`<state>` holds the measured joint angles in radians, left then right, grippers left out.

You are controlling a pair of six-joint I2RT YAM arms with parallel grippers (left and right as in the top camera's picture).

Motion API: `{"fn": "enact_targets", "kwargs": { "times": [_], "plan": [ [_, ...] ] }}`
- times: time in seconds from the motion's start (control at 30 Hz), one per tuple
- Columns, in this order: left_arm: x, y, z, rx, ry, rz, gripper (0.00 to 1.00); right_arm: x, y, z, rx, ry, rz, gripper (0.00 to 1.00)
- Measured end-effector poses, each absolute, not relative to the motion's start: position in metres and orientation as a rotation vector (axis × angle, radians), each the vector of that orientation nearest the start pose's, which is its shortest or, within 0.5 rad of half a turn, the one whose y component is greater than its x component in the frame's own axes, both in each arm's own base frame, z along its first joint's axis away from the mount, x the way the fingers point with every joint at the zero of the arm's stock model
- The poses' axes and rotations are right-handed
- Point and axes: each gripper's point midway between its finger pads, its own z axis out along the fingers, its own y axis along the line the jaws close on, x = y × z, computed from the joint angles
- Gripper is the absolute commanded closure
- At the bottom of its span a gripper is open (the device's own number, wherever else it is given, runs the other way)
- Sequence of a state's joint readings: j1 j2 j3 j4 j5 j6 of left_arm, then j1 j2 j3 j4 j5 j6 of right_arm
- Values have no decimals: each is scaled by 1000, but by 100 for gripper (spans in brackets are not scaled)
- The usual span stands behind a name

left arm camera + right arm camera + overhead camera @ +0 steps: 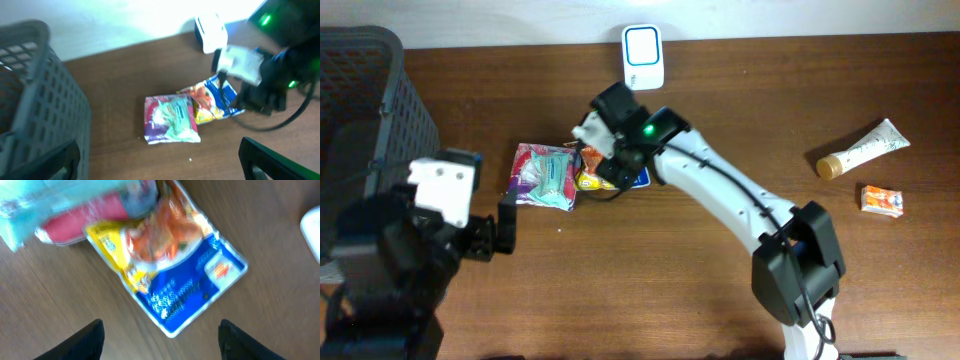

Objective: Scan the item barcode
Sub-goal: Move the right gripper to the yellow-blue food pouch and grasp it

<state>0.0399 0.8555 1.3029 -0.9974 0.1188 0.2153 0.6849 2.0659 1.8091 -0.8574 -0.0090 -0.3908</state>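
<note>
1. My left fingers (47,165) are as wide apart as they go. Nothing is between them and they touch nothing. Only their tips show, at the bottom corners of the left wrist view.
2. My right fingers (87,342) are spread well apart and hold nothing. They hang over the counter (650,300), with one tip on each side of the near corner of the pouch (170,265). They do not touch it.
3. The blue, yellow and orange pouch lies flat on the counter, directly below the right fingers and well apart from the left ones.
4. The pouch's far end meets a pink and teal packet (545,177). The wrist view is too blurred to show which of the two lies on top.
5. From overhead, the right arm (720,190) covers most of the pouch. The print on the pouch is too smeared to read in any view.
6. The white scanner (643,57) stands at the far edge of the counter, beyond the pouch and apart from it.
7. A dark basket (360,100), cut off by the frame, is at the far left. A tube (863,150) and a small box (882,200) lie well off to the right.
</note>
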Motion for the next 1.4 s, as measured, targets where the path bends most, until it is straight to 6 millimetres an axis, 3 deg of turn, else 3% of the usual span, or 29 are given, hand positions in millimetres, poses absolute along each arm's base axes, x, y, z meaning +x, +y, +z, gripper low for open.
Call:
{"fn": "enact_targets", "kwargs": {
  "times": [0.13, 0.2, 0.4, 0.67, 0.7, 0.77, 0.83, 0.87, 0.93, 1.03, 1.13, 1.2, 1.23, 1.4],
  "plan": [
    [236, -9, 360, 241, 2038, 42, 1, 374, 348, 105, -1454, 2211, -8, 28],
    [235, -9, 360, 240, 2035, 43, 1, 367, 351, 95, -1478, 2199, -31, 28],
    [235, -9, 360, 240, 2036, 43, 1, 378, 347, 54, -1422, 2119, -104, 23],
    [235, -9, 360, 237, 2037, 40, 1, 389, 353, 23, -1355, 2034, -99, 20],
    [235, -9, 360, 237, 2037, 40, 1, 393, 355, 19, -1343, 2030, -97, 26],
    [235, -9, 360, 237, 2036, 40, 1, 402, 350, 17, -1301, 2045, -94, 63],
    [235, -9, 360, 236, 2037, 41, 1, 410, 343, 12, -1252, 2074, -86, 89],
    [235, -9, 360, 237, 2037, 40, 1, 414, 339, 10, -1220, 2091, -83, 96],
    [235, -9, 360, 237, 2037, 40, 1, 425, 327, 9, -1143, 2128, -77, 96],
    [235, -9, 360, 237, 2037, 40, 1, 425, 324, 7, -1127, 2159, -66, 96],
    [235, -9, 360, 237, 2037, 40, 1, 409, 325, 10, -1170, 2222, 40, 96],
    [235, -9, 360, 237, 2037, 40, 1, 391, 331, 18, -1205, 2259, 230, 96],
    [235, -9, 360, 237, 2037, 40, 1, 382, 338, 40, -1208, 2245, 422, 96],
    [235, -9, 360, 237, 2037, 40, 1, 372, 331, 123, -1133, 2133, 854, 96]
  ]
}}
